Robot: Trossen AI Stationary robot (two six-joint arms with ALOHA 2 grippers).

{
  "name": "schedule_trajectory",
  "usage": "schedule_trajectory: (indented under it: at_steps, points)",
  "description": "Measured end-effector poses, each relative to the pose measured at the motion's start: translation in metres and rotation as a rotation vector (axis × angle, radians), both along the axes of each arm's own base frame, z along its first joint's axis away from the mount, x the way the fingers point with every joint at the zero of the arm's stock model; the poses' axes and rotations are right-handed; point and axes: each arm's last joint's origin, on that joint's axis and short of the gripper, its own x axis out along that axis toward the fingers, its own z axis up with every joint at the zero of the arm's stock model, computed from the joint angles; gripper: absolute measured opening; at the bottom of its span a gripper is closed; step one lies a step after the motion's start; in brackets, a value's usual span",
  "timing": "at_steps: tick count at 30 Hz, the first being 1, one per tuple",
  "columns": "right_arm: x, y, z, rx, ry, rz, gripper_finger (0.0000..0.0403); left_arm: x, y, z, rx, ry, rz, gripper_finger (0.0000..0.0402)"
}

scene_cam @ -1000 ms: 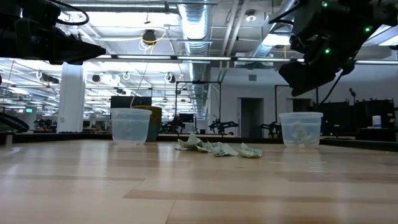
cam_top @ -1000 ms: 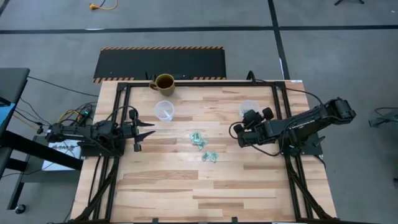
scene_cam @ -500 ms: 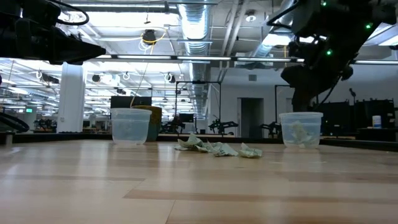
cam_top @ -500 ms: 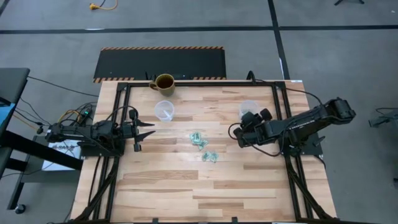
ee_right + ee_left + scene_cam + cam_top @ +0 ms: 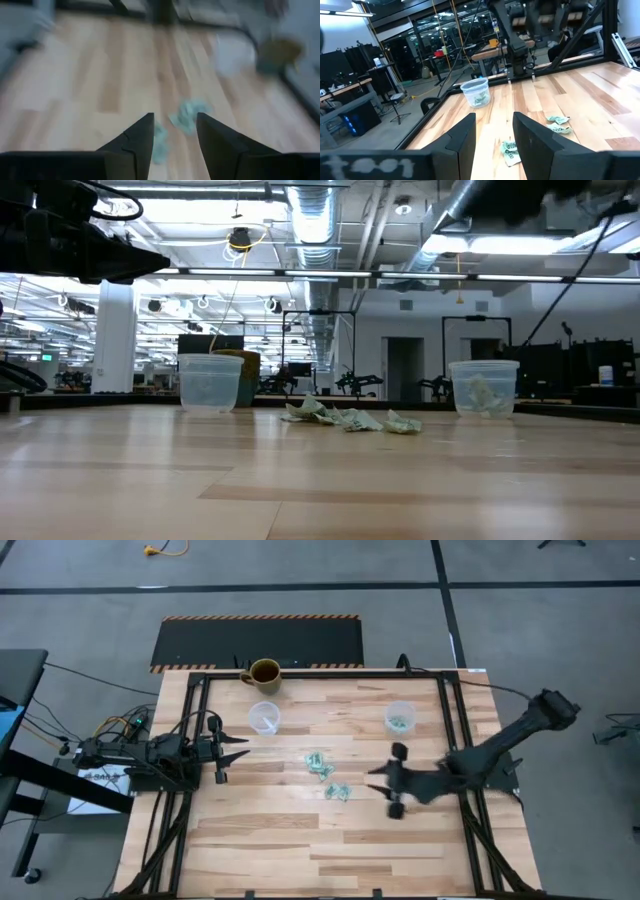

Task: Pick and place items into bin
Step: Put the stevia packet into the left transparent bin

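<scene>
Where the wood shows bare: the pale wooden plank table (image 5: 300, 840) carries everything, with a black frame around it.
Right gripper: the dark two-finger right gripper (image 5: 377, 780) hangs over the table right of centre, fingers pointing left toward the pile; its own camera shows the two dark fingers (image 5: 137, 142) a narrow gap apart, nothing between them.
Left gripper: the dark left gripper (image 5: 243, 747) waits at the left side, fingers parted a little and empty, pointing right.
Loose items: a few small light-green and white crinkly wrapped pieces (image 5: 328, 776) lie scattered at the middle of the table, between the two grippers, just left of the right one's tips.
Right cup: a clear round plastic cup (image 5: 400, 717) stands far right of the pile, with several green pieces in it.
Left cup: a second clear plastic cup (image 5: 264, 718) stands far left of the pile.
Mug: a brown mug (image 5: 264, 673) sits at the far edge, beyond the left cup.
</scene>
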Motion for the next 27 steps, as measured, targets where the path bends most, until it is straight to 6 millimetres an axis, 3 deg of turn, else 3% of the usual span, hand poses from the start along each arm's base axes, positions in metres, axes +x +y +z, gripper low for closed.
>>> schedule_trajectory:
  at_steps: [3,6,9,11,18,27]
  points:
    - [-0.034,0.011,0.028,-0.056,-0.110,0.190,0.0144,0.000,0.000,0.000,-0.002,0.000,0.000,0.0121]
    - [-0.072,0.012,0.049,-0.076,-0.229,0.519,0.0143,0.000,0.000,0.000,0.002,0.001,0.000,0.0121]
    - [-0.104,0.004,0.056,-0.035,-0.334,0.934,0.0140,0.000,0.000,0.000,-0.004,0.000,0.000,0.0121]
    - [-0.119,-0.005,0.053,-0.027,-0.389,1.101,0.0138,0.000,0.000,0.000,0.002,0.001,0.000,0.0121]
    - [-0.141,-0.032,0.034,0.143,-0.403,1.056,0.0139,0.000,0.000,0.000,0.002,0.000,0.000,0.0121]
    - [-0.136,-0.039,-0.017,0.181,-0.375,0.944,0.0135,0.000,0.000,0.000,0.002,0.001,0.000,0.0121]
